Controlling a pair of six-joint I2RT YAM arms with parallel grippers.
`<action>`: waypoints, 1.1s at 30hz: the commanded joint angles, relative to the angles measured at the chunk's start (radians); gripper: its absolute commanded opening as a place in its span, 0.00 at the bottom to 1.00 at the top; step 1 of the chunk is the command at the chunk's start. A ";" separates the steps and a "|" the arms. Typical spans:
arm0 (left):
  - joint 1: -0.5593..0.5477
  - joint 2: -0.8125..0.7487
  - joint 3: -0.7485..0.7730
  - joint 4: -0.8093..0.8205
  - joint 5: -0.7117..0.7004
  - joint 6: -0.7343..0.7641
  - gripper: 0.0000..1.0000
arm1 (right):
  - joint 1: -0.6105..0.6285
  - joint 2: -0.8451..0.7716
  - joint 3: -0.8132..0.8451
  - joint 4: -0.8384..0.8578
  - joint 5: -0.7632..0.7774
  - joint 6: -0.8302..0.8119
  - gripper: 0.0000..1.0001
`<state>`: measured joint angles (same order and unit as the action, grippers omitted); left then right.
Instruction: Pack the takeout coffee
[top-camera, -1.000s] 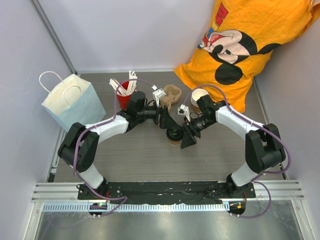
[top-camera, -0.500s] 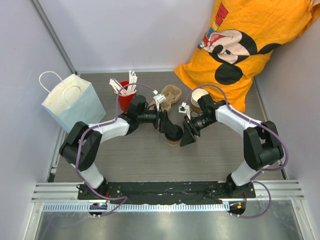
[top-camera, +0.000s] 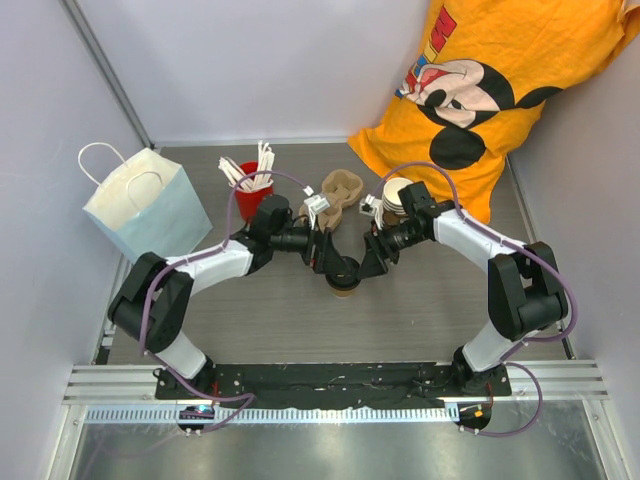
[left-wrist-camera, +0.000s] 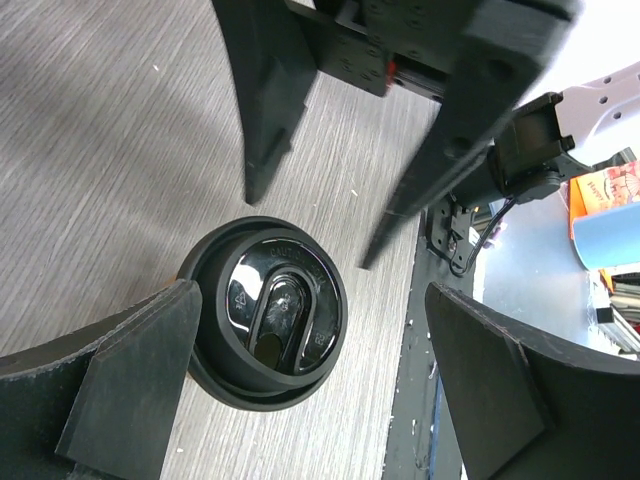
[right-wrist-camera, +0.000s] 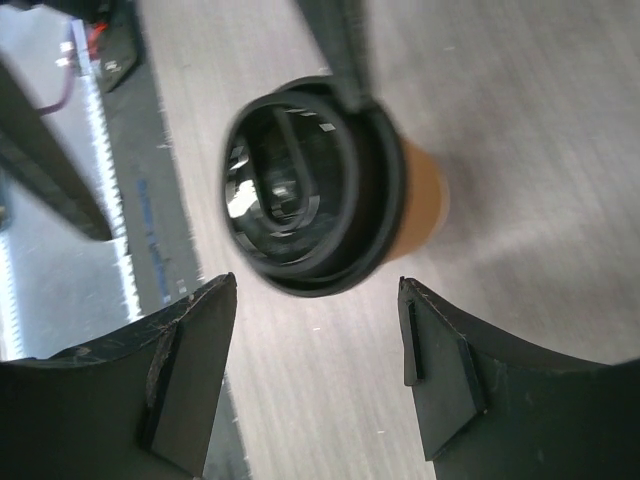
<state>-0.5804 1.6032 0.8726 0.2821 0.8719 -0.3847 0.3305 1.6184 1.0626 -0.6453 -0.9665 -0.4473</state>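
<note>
Top ext view: takeout coffee (top-camera: 344, 278) upright mid tabletop (top-camera: 270, 320), capped in black. Just beside it on one side, left gripper (top-camera: 326, 255); just beside on the other, right gripper (top-camera: 372, 262); both angled down twd the cup. Behind: red cup (top-camera: 247, 196) w/ white sticks, brown pulp tray (top-camera: 341, 188), stack of paper cups (top-camera: 398, 194) near the right arm. Blue paper bag (top-camera: 145, 208) at far left of pic, well apart. Orange cartoon shirt (top-camera: 500, 90) in back corner.

Left wrist view: straight down onto lid (left-wrist-camera: 268, 312), glossy centre, gray wood grain around. Left fingers (left-wrist-camera: 125, 375) spread wide, gripping nothing; lid betw them, nearer the one at pic's left, touching or not, can't tell. Across the cup, right fingers (left-wrist-camera: 262, 95), dark, tips close to lid's rim.

Right wrist view: blurry. Lid plus strip of kraft wall visible. Cup just beyond right fingers (right-wrist-camera: 185, 375), apart from both pads; spread open, holding nothing. From pic's top, one dark left-arm finger down to lid rim; contact unclear.
</note>
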 joint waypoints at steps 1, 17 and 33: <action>-0.002 -0.058 0.016 -0.018 -0.001 0.029 1.00 | -0.002 -0.049 -0.025 0.131 0.112 0.064 0.71; -0.002 -0.140 -0.064 -0.119 0.012 0.070 1.00 | -0.005 -0.195 0.020 0.162 0.382 0.154 0.72; 0.005 -0.201 -0.017 -0.348 0.068 0.161 1.00 | 0.031 -0.229 0.089 0.064 0.497 0.150 0.70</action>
<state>-0.5804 1.4475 0.8188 0.0669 0.8982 -0.2752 0.3351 1.4464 1.0733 -0.5385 -0.5167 -0.3031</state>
